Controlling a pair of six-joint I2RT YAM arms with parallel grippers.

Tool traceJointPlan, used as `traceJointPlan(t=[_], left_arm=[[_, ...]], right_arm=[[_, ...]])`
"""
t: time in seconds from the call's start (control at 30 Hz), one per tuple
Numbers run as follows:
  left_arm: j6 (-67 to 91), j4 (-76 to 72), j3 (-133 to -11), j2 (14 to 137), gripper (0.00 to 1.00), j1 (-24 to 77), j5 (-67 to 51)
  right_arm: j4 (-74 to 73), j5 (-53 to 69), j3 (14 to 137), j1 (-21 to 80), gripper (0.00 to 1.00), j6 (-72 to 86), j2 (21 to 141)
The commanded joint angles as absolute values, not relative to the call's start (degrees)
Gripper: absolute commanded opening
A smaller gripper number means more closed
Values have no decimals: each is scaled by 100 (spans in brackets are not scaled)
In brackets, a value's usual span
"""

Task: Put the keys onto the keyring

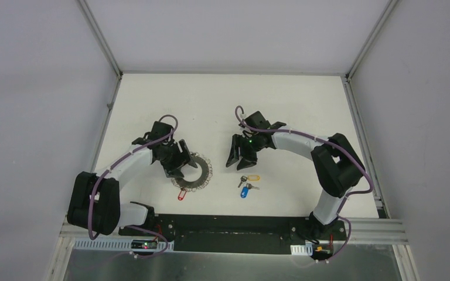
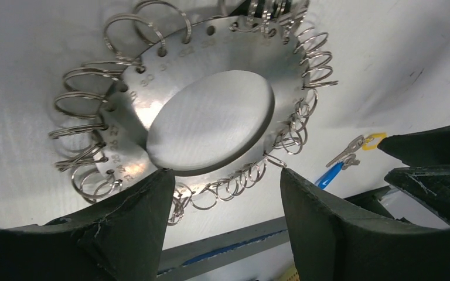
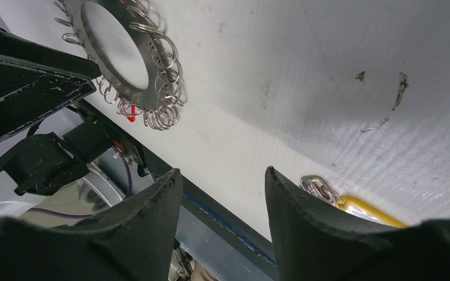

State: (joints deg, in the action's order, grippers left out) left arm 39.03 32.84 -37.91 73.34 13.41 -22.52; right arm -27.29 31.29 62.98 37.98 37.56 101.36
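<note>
Top external view: yellow-tagged silver key [image 1: 249, 178] and blue-tagged silver key [image 1: 246, 189] lie loose by the desk's [image 1: 222, 99] near edge, off the ring-rimmed silver disc [image 1: 192, 171]. Over the disc the left gripper [image 1: 180, 168] and near the keys the right gripper [image 1: 239, 162] gape empty. Nothing threaded yet.

white table [image 1: 222, 99] | keyring disc [image 1: 198, 174] | yellow-tag key [image 1: 252, 178] | blue-tag key [image 1: 244, 192] | red-tag key [image 1: 181, 195]

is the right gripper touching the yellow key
No: in the right wrist view the right gripper overlaps the yellow-tagged key, but is above it, not in contact.
</note>
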Motion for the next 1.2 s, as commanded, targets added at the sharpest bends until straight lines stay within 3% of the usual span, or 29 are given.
traceJointPlan(t=[0.0, 0.27, 0.5, 0.87, 0.9, 0.97, 1.03, 1.17], left_arm=[[3921, 3070, -4165, 7473, 68, 1586, -2025], [3689, 3340, -4204, 6651, 68, 1608, -1504], [3532, 4511, -4554, 5914, 69, 1600, -95], [4288, 5274, -4200, 5924, 72, 1209, 437], [4360, 5274, -4155, 5876, 72, 1156, 413], [4485, 5273, -4081, 5757, 72, 1067, 376], [4606, 5273, -3998, 5571, 71, 1002, 386], [4806, 5250, -3796, 5057, 70, 985, 421]], right_arm=[[-2822, 3001, 6343, 3821, 56, 3682, 10004], [-3293, 2621, 6721, 3872, 57, 3388, 10052], [-3930, 2099, 7557, 4300, 58, 3029, 10493], [-5522, 686, 10552, 5585, 60, 2481, 12240], [-5497, 794, 10738, 5644, 53, 2484, 12369], [-5366, 1212, 11030, 5729, 31, 2580, 12584], [-5296, 1632, 11297, 5791, 20, 2750, 12872], [-5357, 1808, 11724, 5905, 5, 2961, 13410]])
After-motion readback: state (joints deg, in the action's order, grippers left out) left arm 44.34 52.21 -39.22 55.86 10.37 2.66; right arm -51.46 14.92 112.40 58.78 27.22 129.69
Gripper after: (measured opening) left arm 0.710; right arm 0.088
